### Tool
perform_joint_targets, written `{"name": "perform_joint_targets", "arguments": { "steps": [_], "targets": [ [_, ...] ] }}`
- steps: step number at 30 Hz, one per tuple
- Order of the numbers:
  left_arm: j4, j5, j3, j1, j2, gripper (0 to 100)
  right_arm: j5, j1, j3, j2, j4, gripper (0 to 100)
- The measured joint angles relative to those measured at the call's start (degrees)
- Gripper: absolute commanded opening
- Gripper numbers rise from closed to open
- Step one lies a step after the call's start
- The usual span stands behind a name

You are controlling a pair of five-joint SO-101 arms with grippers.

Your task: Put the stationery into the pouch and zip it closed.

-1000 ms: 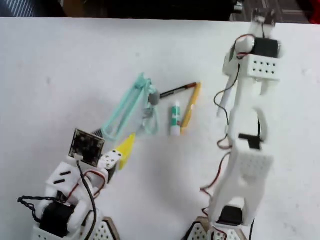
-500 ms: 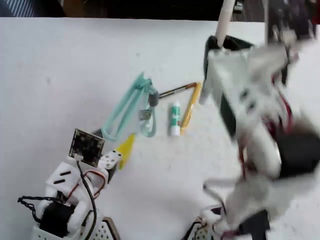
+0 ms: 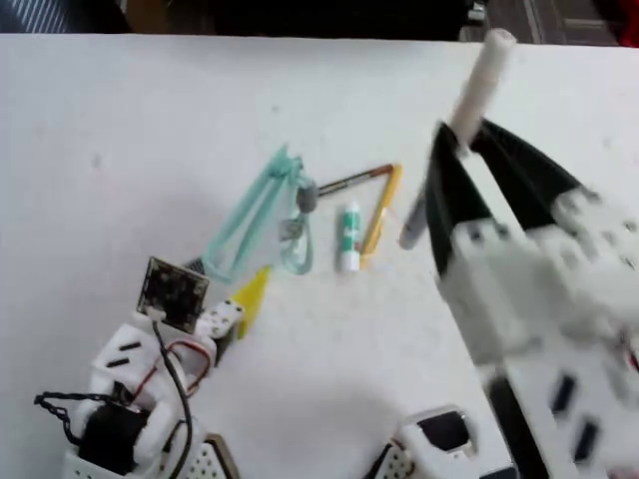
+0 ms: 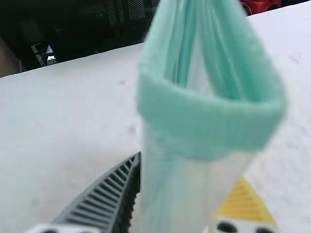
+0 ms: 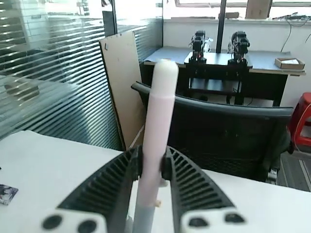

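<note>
Pinching one end of the teal pouch (image 3: 250,215), which is held up off the table (image 3: 120,120), the left gripper (image 3: 243,289) is closed on fabric that looks soft and floppy. Farther off, the right gripper (image 5: 150,167) clamps a pen (image 5: 158,107) mid-barrel, likely light, stiff, slippery, raised well apart from the pouch.

One teal pouch (image 3: 262,215), one white pen (image 3: 469,100), one glue stick (image 3: 348,238), one yellow pen (image 3: 381,212), one brown pen (image 3: 349,181).

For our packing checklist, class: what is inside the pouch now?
No stationery shows through the clear side of the pouch; its teal rim covers the rest.
</note>
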State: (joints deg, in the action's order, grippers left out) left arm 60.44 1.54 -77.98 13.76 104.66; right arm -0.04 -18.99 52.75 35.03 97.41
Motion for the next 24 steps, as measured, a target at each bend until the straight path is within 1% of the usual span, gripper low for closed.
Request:
{"name": "perform_joint_targets", "arguments": {
  "steps": [15,18,21,24],
  "targets": [
    [0.09,0.00,0.00,0.00,0.00,23,0.00,0.00,0.00,3.34,0.00,1.7],
    [0.09,0.00,0.00,0.00,0.00,23,0.00,-0.35,-2.64,4.31,0.00,1.7],
    [0.09,0.00,0.00,0.00,0.00,23,0.09,-4.13,-8.70,7.21,0.00,1.7],
    [0.09,0.00,0.00,0.00,0.00,23,0.18,-10.64,-17.32,10.11,0.00,1.7]
  ]
}}
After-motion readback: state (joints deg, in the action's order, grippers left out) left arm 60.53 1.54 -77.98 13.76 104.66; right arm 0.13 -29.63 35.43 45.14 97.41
